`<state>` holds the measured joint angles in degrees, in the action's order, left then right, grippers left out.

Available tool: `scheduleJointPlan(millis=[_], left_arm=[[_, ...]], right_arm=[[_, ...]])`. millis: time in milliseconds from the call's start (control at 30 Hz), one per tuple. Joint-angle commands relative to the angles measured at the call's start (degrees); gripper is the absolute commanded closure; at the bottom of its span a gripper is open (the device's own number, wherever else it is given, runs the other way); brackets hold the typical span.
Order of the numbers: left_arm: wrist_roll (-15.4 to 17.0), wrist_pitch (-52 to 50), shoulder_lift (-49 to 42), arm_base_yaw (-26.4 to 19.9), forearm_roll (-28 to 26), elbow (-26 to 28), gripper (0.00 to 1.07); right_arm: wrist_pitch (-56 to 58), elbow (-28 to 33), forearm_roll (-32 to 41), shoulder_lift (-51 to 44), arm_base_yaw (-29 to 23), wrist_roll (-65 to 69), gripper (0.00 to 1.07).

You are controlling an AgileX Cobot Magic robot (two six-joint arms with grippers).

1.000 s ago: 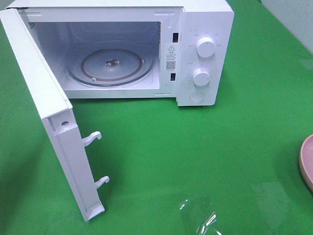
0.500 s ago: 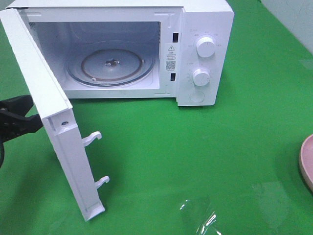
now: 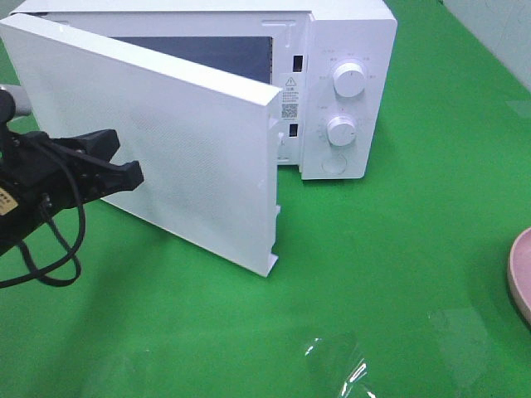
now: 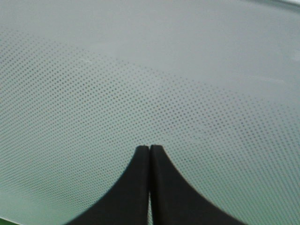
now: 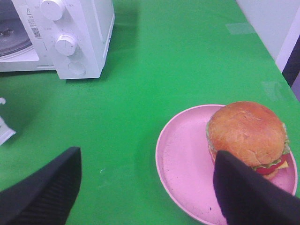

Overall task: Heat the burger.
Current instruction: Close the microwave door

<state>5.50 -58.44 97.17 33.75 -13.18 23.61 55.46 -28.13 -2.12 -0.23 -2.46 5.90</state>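
Green table (image 3: 390, 274), white microwave (image 3: 348, 91) at back. Left gripper (image 4: 149, 151) fingers pressed together against microwave door (image 3: 166, 133). Right gripper (image 5: 145, 187) spread wide. Burger (image 5: 247, 133) on pink plate (image 5: 187, 159), seen only by right wrist, well right of microwave.

left gripper (image 3: 124, 170): black, angular, matte
left fingers (image 4: 133, 187): black, smooth, curving to narrow tips
right fingers (image 5: 47, 192): black, broad, finely ribbed
cable (image 3: 50, 249): black, looped
arm link (image 3: 10, 101): grey-silver

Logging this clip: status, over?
Left claw shut, pushing microwave door closed. Right claw open, empty. Burger on pink plate, outside.
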Motion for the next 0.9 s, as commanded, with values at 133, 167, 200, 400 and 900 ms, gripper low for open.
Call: scheduleJointPlan(millis=[133,167,200,400,900], left_arm=[[-4.5,6.8,1.6,3.0,-2.9,7.8,1.07],[-4.5,6.8,1.6,3.0,-2.9,7.8,1.07],[-5.0,7.9,1.6,3.0,-3.3,8.8,1.07],[-7.3,13.2,1.6,3.0,-6.1,15.0,1.07],[-9.6,18.6,7.0,3.0,-7.0,26.0,1.07]], right_arm=[[-0.4,0.1,-0.1,-1.5,0.3,-0.6,0.32],[-0.4,0.1,-0.1,-1.5,0.3,-0.6,0.32],[-0.4,0.1,-0.1,-1.5,0.3,-0.6,0.32],[-0.4,0.1,-0.1,-1.5,0.3,-0.6,0.32],[-0.4,0.1,-0.1,-1.5,0.3,-0.6,0.34]])
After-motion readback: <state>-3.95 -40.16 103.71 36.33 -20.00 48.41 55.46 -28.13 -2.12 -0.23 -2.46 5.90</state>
